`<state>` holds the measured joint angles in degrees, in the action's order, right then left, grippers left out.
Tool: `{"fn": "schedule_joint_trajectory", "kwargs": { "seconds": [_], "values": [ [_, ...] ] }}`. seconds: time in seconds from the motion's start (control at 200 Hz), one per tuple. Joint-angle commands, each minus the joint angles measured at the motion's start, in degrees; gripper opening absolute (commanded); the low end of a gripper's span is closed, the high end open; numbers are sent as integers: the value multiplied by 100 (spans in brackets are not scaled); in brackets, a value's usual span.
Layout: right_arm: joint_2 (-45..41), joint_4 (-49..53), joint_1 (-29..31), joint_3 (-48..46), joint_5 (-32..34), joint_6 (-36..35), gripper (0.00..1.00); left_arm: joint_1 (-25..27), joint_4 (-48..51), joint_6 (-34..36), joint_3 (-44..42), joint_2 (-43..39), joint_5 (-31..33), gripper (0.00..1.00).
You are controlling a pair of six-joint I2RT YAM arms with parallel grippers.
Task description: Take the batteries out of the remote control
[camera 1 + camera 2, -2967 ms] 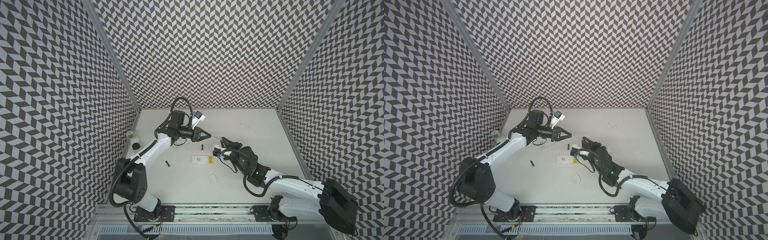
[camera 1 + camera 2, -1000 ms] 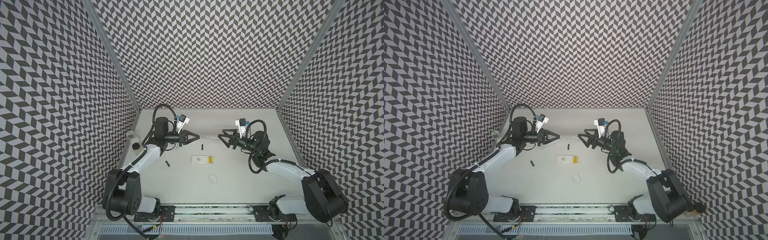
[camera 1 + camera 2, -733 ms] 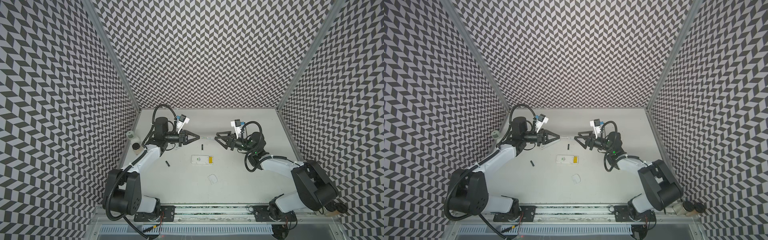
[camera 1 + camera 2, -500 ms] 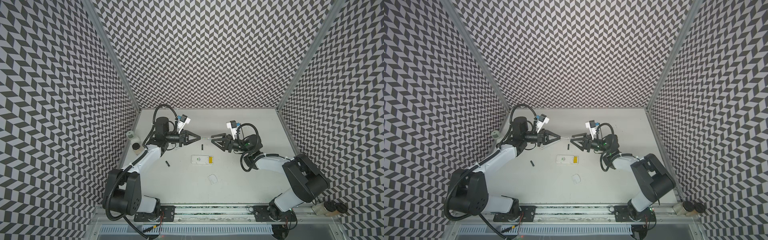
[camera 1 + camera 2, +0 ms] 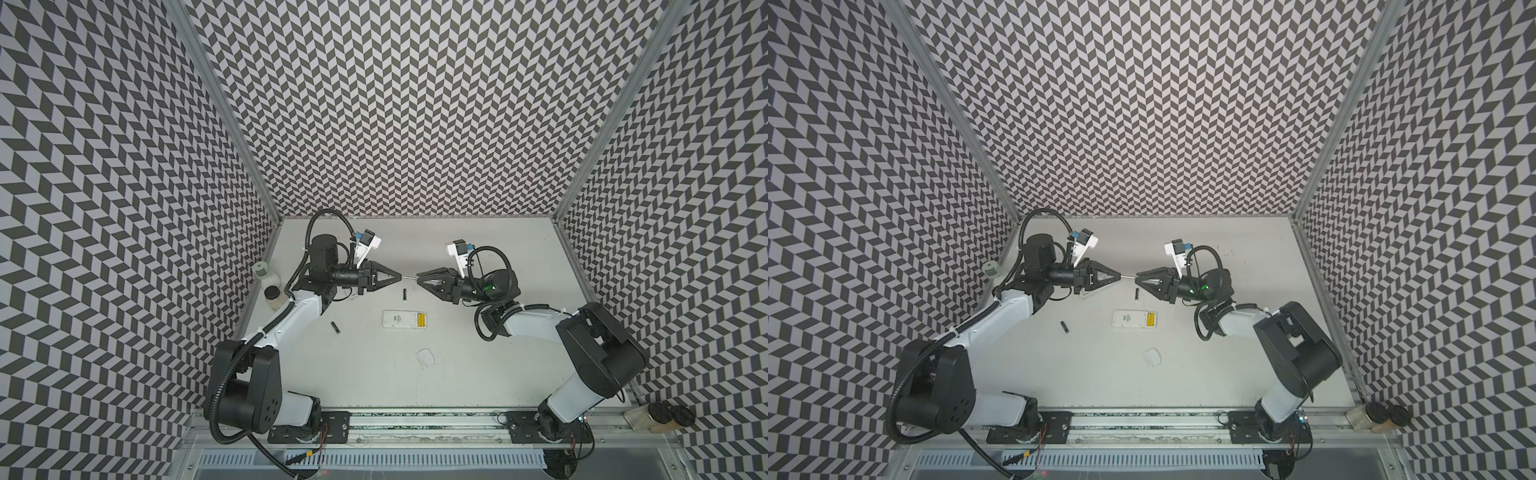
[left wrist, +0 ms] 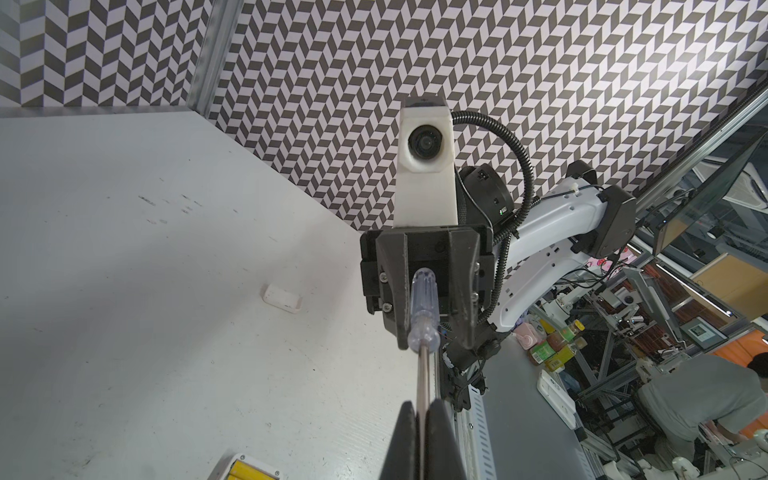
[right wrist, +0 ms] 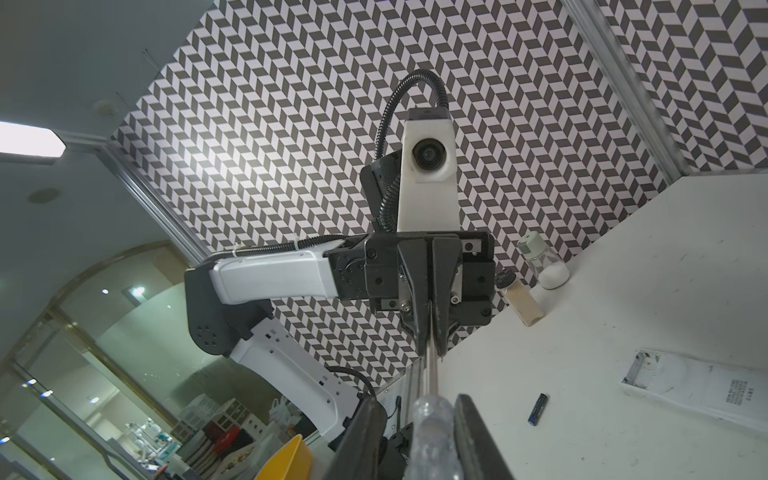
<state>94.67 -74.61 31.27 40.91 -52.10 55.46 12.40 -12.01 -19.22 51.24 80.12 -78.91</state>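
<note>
Steel shines between the two arms: a slim screwdriver [image 5: 409, 276] with a bright metal shaft and a ribbed clear-plastic handle hangs level above the pale matte table [image 5: 478, 374], met from opposite sides by two black wedge-shaped tools. The left tool [image 5: 398, 275] is fully closed, its fingers pinching the bare shaft, as the left wrist view shows. The right tool [image 5: 419, 275] stands narrowly parted around the handle; one finger seems to touch it while a sliver of gap shows at the other, so whether it grips cannot be told. Below them the flat white rectangular remote control [image 5: 399, 331] lies on the table, its compartment uncovered, with bright yellow batteries [image 5: 421, 331] seated inside at its right end. One slim black battery [image 5: 404, 294] lies loose on the table just below the tool tips; a second black battery [image 5: 335, 327] lies off to the remote's left. A small clear curved plastic piece [image 5: 425, 357] rests nearer the front edge.
</note>
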Motion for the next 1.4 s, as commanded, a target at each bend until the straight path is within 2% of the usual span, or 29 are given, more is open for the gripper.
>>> {"fn": "schedule_joint_trajectory", "kwargs": {
  "seconds": [0.0, 0.11, 0.195, 0.3, 0.386, 0.436, 0.536, 0.676, 0.766, 0.871, 1.001, 1.051, 1.157, 1.242, 1.397],
  "values": [
    [79, -331, 59, 146, -94, 60, 21, 34, -115, -62, -12, -102, 8, 0],
    [26, -2, 56, 135, -73, -203, 16, 33, -52, 65, -34, -69, 42, 0],
    [42, 130, 46, 210, -81, -278, 0, 60, -130, -54, -31, -42, 37, 0],
    [-49, 557, -1, 238, -77, -587, 0, 53, 173, 271, 108, -23, 44, 0],
    [-221, 986, -129, 137, -73, -925, 0, 26, 483, 646, 196, 8, 174, 27],
    [-397, 1170, -270, 22, -52, -1044, 0, 8, 817, 941, 301, 2, 313, 37],
    [-927, 1747, -630, -316, -11, -1521, 0, -21, 1779, 1952, 510, 4, 562, 47],
    [-1734, 3755, -1000, -426, 284, -3018, 0, -28, 2176, 2428, 511, 112, 1196, 62],
    [-2297, 4714, -1070, -503, 713, -3796, 0, 46, 2659, 3038, 678, 211, 1695, 69],
    [-2915, 5055, -1079, -847, 1383, -4083, 0, 183, 2937, 3536, 749, 406, 2251, 76],
    [-3534, 5375, -1088, -1111, 1689, -4356, 0, 515, 3544, 4460, 883, 575, 3157, 88],
    [-3693, 5640, -1086, -1148, 1763, -4566, 0, 582, 3552, 4633, 801, 599, 3260, 99],
    [-3959, 5869, -1087, -1273, 1954, -4821, 0, 745, 3505, 4811, 781, 705, 3574, 100],
    [-4136, 5930, -1087, -1340, 1995, -4851, 0, 1063, 3637, 5422, 835, 762, 4036, 100],
    [-4221, 5795, -1077, -1460, 2062, -4889, 0, 1418, 3246, 6502, 485, 847, 4233, 100]
  ]
}}
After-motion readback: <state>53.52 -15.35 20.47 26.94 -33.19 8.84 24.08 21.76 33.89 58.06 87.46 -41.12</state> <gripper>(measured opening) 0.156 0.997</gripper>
